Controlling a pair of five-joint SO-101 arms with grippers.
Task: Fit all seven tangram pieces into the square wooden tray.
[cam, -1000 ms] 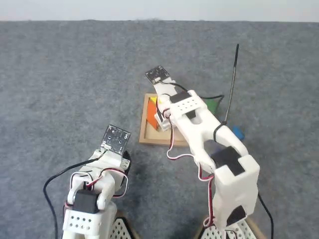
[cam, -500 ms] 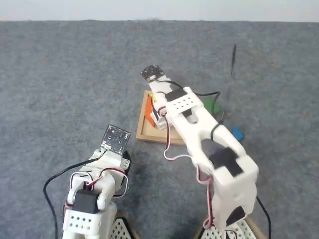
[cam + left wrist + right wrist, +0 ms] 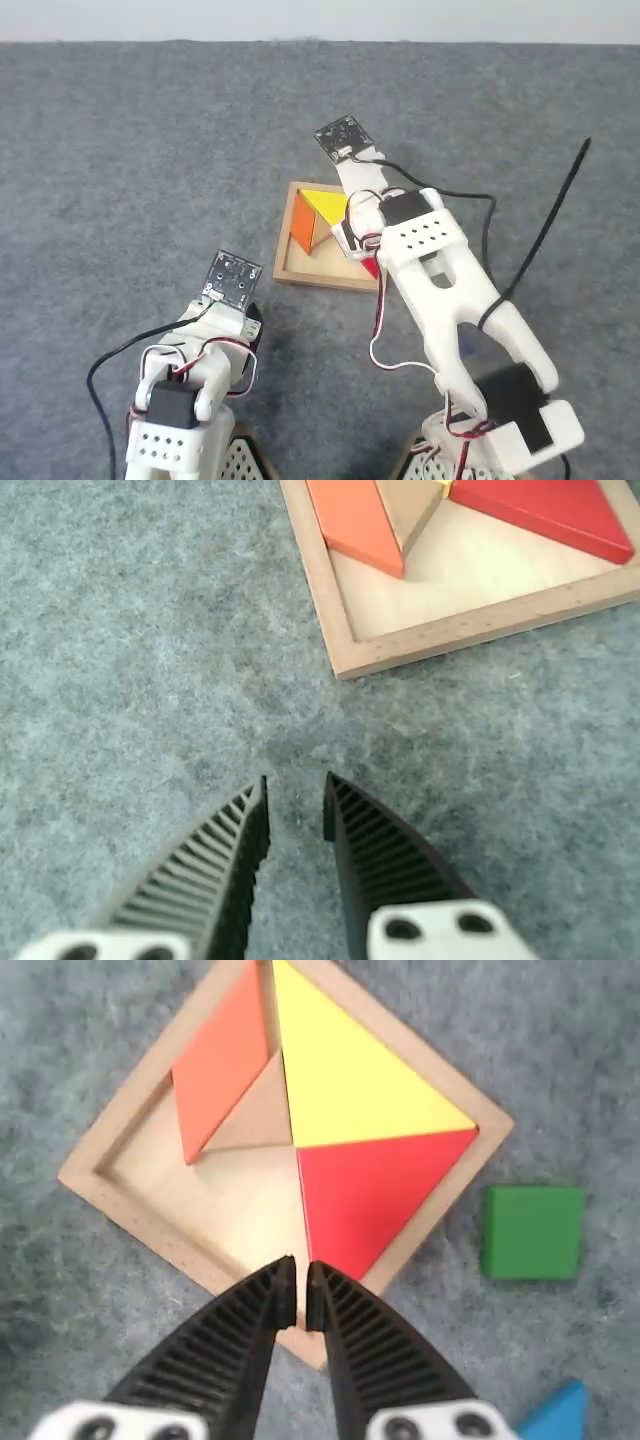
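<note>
The square wooden tray [image 3: 150, 1225] holds an orange parallelogram [image 3: 220, 1060], a big yellow triangle [image 3: 350, 1080], a big red triangle [image 3: 375, 1195] and a small tan triangle [image 3: 250, 1120]. My right gripper [image 3: 300, 1280] hangs shut and empty over the tray's rim beside the red triangle. A green square [image 3: 532, 1232] and a blue piece [image 3: 550, 1415] lie on the carpet outside the tray. My left gripper [image 3: 296, 790] sits low over the carpet a short way from the tray [image 3: 450, 635], fingers slightly apart, holding nothing. In the high view the right arm covers the tray's [image 3: 310, 280] right part.
Grey carpet covers the whole table. A thin black cable [image 3: 550, 220] runs up at the right of the right arm. The left arm [image 3: 200, 370] stays at the near left, with bare carpet to its left and behind the tray.
The right arm has swung rightward and pulled back from the tray's left side, uncovering the orange and yellow pieces. The tray shifted slightly. The left arm has not moved.
</note>
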